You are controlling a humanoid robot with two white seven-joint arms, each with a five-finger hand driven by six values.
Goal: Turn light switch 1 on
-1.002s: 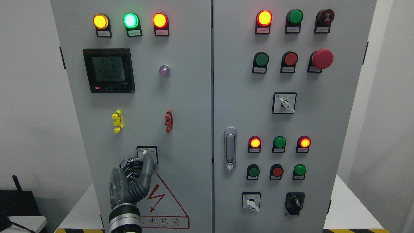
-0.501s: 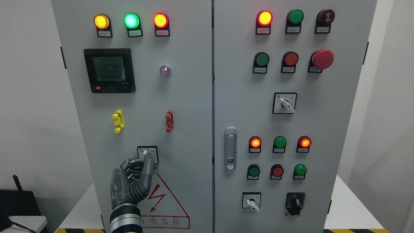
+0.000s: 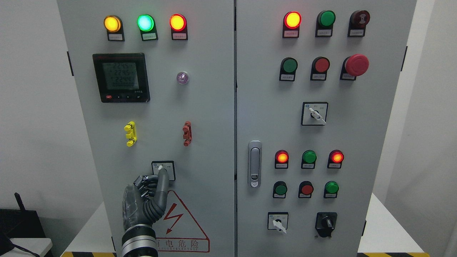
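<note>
left hand (image 3: 142, 203) fisted, thumb out, holds nothing | your thumb tip touches switch (image 3: 163, 170), knob just above-left | right hand unseen | next: nudge knob sideways

My left hand (image 3: 144, 203) reaches up the grey cabinet (image 3: 200, 117). My thumb (image 3: 162, 182) points straight and touches the little white switch (image 3: 161, 167). My other fingers are curled in.
</note>
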